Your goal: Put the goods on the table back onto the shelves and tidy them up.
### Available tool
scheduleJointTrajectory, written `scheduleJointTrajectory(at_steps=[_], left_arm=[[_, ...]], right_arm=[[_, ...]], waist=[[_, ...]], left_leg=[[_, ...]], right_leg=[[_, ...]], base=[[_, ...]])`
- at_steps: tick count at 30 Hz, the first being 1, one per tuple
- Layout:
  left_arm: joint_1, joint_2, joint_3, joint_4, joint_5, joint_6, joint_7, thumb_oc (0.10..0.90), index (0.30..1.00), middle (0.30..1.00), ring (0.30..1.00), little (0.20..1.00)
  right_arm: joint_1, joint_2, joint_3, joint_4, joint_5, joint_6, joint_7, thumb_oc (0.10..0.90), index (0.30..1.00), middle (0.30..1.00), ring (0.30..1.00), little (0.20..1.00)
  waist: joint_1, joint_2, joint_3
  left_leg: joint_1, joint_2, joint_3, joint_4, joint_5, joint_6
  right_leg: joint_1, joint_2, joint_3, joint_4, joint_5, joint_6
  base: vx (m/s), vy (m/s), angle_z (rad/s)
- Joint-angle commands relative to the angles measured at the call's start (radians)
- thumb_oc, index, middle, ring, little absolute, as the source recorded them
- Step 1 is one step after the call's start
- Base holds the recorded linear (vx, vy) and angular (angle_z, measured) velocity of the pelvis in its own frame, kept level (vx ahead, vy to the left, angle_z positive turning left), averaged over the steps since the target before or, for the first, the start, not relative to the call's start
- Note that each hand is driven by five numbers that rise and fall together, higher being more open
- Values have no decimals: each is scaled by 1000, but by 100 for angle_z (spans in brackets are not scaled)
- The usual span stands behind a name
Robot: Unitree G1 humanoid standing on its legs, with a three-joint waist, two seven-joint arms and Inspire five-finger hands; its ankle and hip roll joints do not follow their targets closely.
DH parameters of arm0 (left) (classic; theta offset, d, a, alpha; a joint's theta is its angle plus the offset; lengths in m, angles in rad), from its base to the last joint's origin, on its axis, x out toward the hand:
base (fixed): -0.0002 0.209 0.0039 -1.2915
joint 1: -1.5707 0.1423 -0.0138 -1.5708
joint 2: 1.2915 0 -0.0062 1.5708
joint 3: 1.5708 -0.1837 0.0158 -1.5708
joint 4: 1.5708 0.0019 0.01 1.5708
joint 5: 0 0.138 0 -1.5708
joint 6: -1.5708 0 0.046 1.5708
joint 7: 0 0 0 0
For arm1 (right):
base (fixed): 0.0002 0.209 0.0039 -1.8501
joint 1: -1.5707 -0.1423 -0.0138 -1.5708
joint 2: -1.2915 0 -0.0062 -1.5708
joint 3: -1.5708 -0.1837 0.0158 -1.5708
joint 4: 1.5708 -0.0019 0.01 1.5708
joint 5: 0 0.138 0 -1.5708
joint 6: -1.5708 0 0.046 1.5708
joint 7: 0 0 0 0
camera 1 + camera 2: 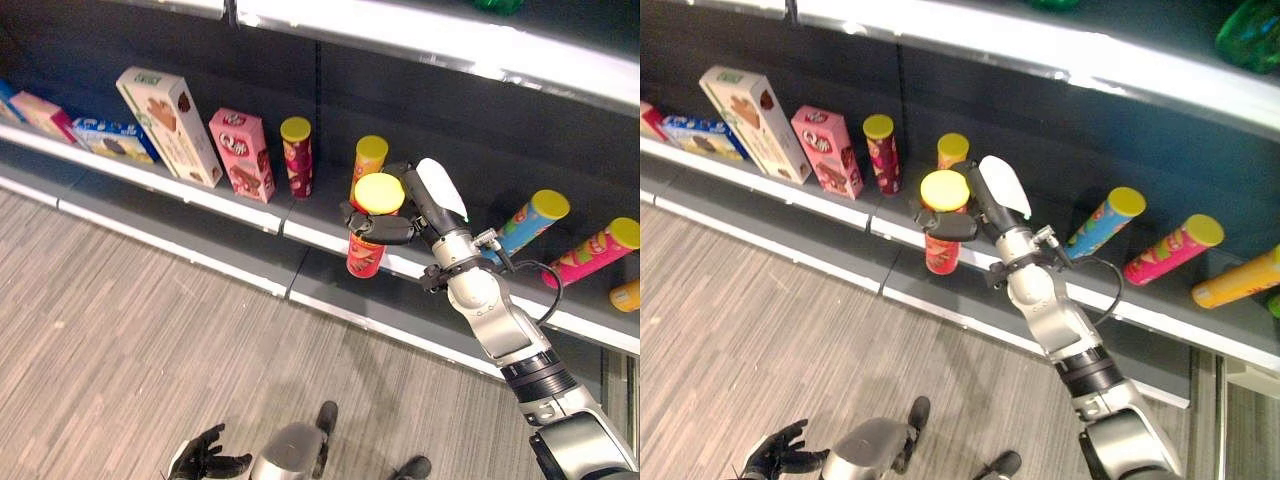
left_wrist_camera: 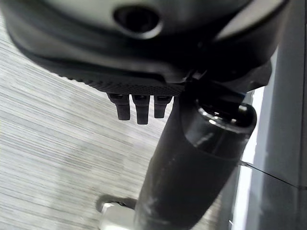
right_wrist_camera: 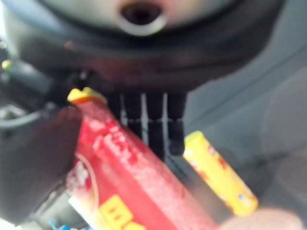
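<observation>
Fingers of my right hand (image 1: 395, 215) are curled round a red can with a yellow lid (image 1: 368, 235), the thumb on one side and the fingers on the other, near the top under the lid. In the head view this is at the middle of the frame, and the can stands nearly upright, hanging over the front edge of the lower shelf (image 1: 240, 205). My right wrist view shows the red body of the can pressed against my palm. My left hand (image 1: 203, 458) is low at the bottom left of the frame, over the wooden floor (image 1: 120, 330), with relaxed fingers and nothing in it.

I judge the step is to set this can down on the shelf. Just behind it, a little further in, stands another orange can with a yellow lid (image 1: 370, 158), and to the left of that a dark red can (image 1: 297, 157). Further left are a pink box (image 1: 242, 155) and a tall white box (image 1: 170, 125), both upright, and flat boxes at the far upper left. To the right two cans stand upright: a blue one (image 1: 525, 225) and a pink one (image 1: 595, 250).

To do it well, I should move the can forward until its bottom is fully over the shelf board, not only over the edge. I should keep it upright and lower it beside the orange can without knocking that one. Only when the bottom rests flat should I loosen the fingers, and then draw the hand back straight, so the thumb does not pull the can over.
</observation>
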Motion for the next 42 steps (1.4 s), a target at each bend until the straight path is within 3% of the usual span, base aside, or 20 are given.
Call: scheduleJointTrajectory(at_steps=[1, 11, 17, 21, 34, 42], left_arm=[[47, 18, -27, -10, -15, -34, 21, 800, 900, 900, 900, 900], [14, 49, -72, -27, -44, -53, 36, 800, 900, 900, 900, 900], [-12, 72, -105, -32, -54, -68, 44, 800, 900, 900, 900, 900], [-51, 95, -138, -28, -66, -83, 46, 800, 900, 900, 900, 900], [-100, 101, -191, -49, -87, -106, 39, 800, 900, 900, 900, 900], [-114, 92, -211, -47, -83, -111, 41, 800, 900, 900, 900, 900]], right_arm=[[-149, -21, -101, -105, -29, -67, -127, 400, 300, 300, 300, 300], [-221, -28, -134, -11, -65, -45, -240, 400, 300, 300, 300, 300], [-297, -60, -163, 89, -75, -24, -336, 400, 300, 300, 300, 300], [-365, -129, -171, 195, -90, 5, -413, 400, 300, 300, 300, 300], [-451, -255, -154, 310, -136, 48, -501, 400, 300, 300, 300, 300], [-454, -301, -153, 332, -146, 68, -522, 400, 300, 300, 300, 300]], waist=[[3, 37, -53], [25, 71, -5], [47, 103, 18], [72, 138, 41], [91, 201, 66], [80, 214, 63]], left_leg=[[42, 152, -104, -138, -7, -105], [0, 138, -146, -117, -7, -99], [-35, 118, -187, -99, -2, -99], [-71, 106, -225, -89, -6, -108], [-142, 70, -277, -78, 17, -108], [-151, 53, -294, -85, 22, -103]], right_leg=[[-101, -35, 10, 142, -35, 52], [-150, -63, 1, 203, -52, 59], [-171, -84, -19, 246, -66, 63], [-190, -98, -34, 283, -99, 79], [-235, -143, -67, 331, -110, 82], [-245, -160, -67, 344, -114, 85]], base=[[-8, -9, 18], [-13, -13, 6], [-17, -19, 15], [16, -66, 33], [-10, -5, 14], [15, 10, 9]])
